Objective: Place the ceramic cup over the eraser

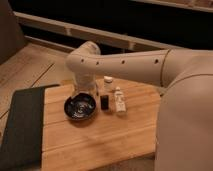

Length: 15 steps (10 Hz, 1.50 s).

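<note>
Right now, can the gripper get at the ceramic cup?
Probably yes. The gripper hangs over the far rim of the dark bowl; the ceramic cup stands close beside it, uncovered, with nothing between.

Smooth plastic arm (130, 65) holds the end effector (84, 92) over a glossy bowl (80, 108) on matt wooden table (100, 140).
</note>
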Each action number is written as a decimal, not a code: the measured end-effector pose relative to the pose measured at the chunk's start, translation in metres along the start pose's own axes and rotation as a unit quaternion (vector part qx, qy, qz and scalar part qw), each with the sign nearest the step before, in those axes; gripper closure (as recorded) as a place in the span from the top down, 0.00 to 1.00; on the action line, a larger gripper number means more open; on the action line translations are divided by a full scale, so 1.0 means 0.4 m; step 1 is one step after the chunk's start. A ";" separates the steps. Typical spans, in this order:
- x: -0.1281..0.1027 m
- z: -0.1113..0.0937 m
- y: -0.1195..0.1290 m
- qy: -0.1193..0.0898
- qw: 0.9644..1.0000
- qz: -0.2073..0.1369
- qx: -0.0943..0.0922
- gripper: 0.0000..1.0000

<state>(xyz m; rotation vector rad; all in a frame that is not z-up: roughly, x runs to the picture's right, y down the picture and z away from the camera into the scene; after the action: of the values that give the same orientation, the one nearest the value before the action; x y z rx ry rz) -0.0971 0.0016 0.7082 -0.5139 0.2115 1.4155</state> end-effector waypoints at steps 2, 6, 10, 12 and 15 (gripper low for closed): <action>-0.039 -0.030 -0.031 -0.025 1.000 -0.009 0.001 0.65; -0.017 -0.004 -0.013 -0.015 0.999 -0.027 0.009 0.65; -0.056 0.090 -0.020 -0.016 0.995 -0.083 0.044 0.65; -0.115 0.133 -0.061 -0.031 0.996 -0.076 0.030 0.65; -0.202 0.181 -0.170 -0.066 0.997 -0.030 -0.025 0.65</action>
<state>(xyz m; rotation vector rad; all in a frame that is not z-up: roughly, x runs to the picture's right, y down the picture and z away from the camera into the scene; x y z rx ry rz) -0.0550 -0.0412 0.8212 -0.4628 0.0548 1.3922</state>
